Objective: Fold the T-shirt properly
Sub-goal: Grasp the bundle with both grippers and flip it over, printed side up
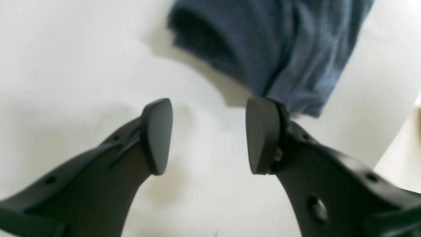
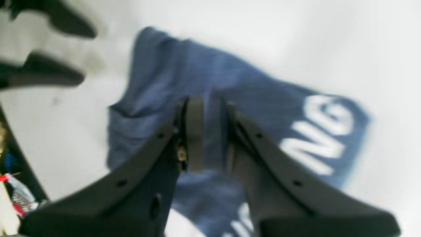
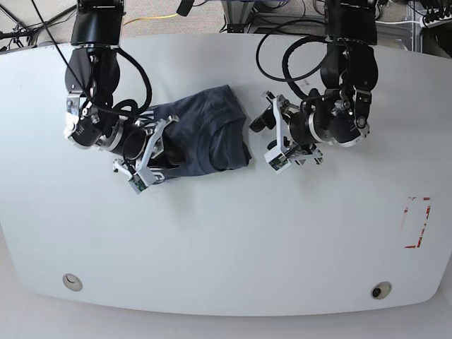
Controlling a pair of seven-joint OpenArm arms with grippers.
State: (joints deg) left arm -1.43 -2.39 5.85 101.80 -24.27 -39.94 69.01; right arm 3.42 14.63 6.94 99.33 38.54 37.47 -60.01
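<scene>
1. While both arms reach over the white table (image 3: 226, 240), the T-shirt (image 3: 205, 131) lies crumpled in a compact bundle on the upper middle of the tabletop, between the two wrists.
2. Right gripper (image 2: 207, 131): its jaws stand nearly together, a strip of blue cloth showing in the narrow gap between the pads; they hold nothing, and the T-shirt (image 2: 230, 95) lies below them. From the base view this gripper (image 3: 161, 145) sits at the bundle's left end, above the fabric.
3. White lettering (image 2: 317, 133) is printed on the cloth to the right of the right gripper; it is too blurred to read in full.
4. Left gripper (image 1: 209, 136): its jaws are parted about halfway, with only bare table between the pads; it holds nothing. One pad lies just beside a hanging edge of the T-shirt (image 1: 289, 52). It does not touch the cloth.
5. From the base view the left gripper (image 3: 272, 138) is just off the bundle's right edge.
6. A red-outlined marking (image 3: 417, 222) lies on the table, well apart from the shirt.
</scene>
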